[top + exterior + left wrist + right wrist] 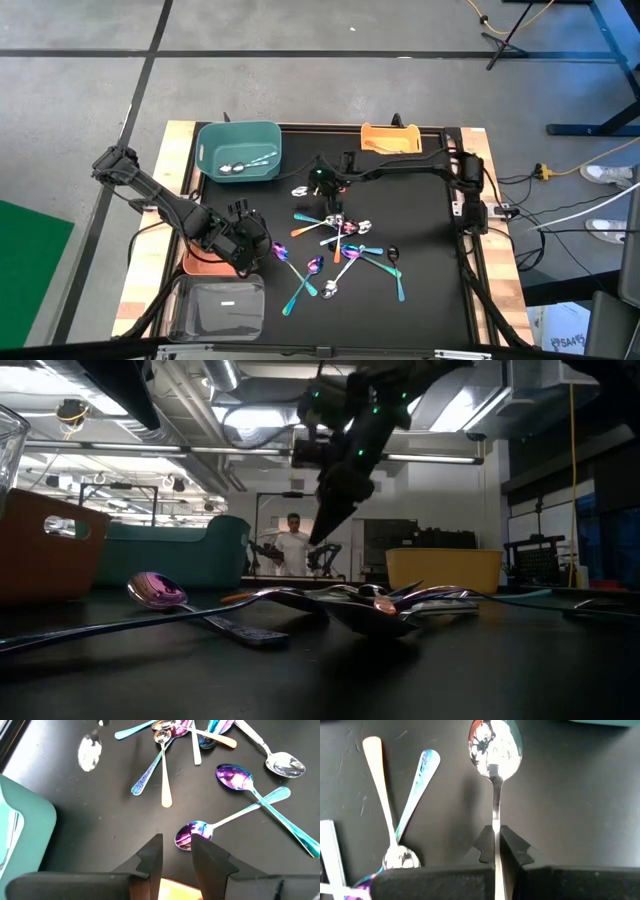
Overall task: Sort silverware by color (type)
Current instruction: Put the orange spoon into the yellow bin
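R gripper was pinched shut on shiny orange metal spoon handle, nr teal plastic bin; best lifted level, carried slow to bin for its color.

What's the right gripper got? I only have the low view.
Observer: Right gripper is shut on the handle of an orange-handled spoon.
Operator: Left one?
Observer: Left gripper is open and empty, next to a purple spoon.
Operator: Anything in the teal bin?
Observer: Teal bin has a few silver spoons in it.
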Controlling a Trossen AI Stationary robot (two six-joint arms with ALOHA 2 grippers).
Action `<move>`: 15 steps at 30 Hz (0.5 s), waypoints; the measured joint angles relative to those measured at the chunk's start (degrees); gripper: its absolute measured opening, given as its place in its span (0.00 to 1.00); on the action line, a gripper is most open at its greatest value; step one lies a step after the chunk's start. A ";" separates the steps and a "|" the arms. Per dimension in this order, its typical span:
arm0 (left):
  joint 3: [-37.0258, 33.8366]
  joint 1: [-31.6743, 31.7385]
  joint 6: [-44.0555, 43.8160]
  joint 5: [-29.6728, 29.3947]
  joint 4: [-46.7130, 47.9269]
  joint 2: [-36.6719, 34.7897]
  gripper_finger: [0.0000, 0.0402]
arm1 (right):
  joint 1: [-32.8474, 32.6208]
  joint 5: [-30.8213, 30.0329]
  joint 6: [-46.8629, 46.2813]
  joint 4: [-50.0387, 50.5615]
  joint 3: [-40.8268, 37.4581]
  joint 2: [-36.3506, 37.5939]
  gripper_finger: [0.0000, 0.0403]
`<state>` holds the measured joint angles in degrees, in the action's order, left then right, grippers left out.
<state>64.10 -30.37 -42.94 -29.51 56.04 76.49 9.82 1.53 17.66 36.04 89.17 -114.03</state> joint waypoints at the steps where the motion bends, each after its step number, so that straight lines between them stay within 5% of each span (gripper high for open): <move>1: 0.00 0.00 0.00 -0.03 -0.17 0.00 0.24 | 0.00 -0.51 0.03 0.80 0.00 0.67 0.00; 15: 0.00 0.00 -0.02 0.06 -0.84 0.00 0.24 | 1.62 -2.63 0.29 9.16 0.11 11.18 0.00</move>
<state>64.10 -30.37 -42.96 -29.45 55.20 76.49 11.44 -1.10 17.96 45.20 89.27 -102.85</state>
